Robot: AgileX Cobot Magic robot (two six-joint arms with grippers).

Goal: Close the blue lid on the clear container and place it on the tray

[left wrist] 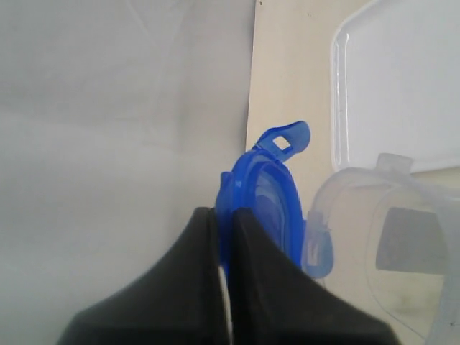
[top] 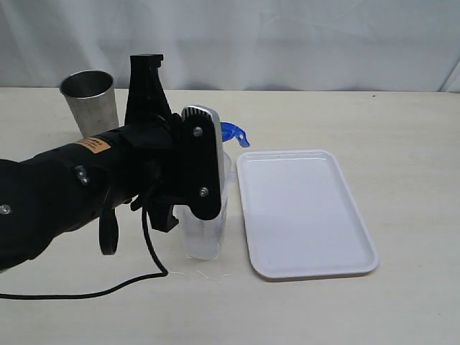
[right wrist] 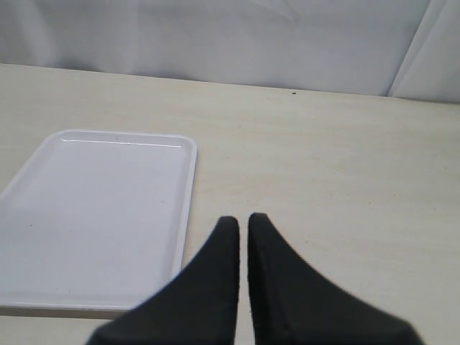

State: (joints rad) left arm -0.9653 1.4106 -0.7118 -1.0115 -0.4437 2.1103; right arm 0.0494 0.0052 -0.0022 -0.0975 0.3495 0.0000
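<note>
Left gripper (left wrist: 224, 215): clamped on blue lid (left wrist: 262, 183) edge, lid upright at container (left wrist: 388, 244) mouth. Right gripper (right wrist: 243, 223): closed, empty. Container on bench (top: 402, 129), just beside tray (top: 309, 215). Risk: lid seats crooked; sideways push tips container.

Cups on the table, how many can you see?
2. A metal cup stands back left on the table. The clear container stands just left of the tray, partly behind the robot arm, which could hide more.

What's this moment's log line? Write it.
left gripper shut on lid; lid on edge by container, unclosed; container off tray; right gripper shut, empty
</note>
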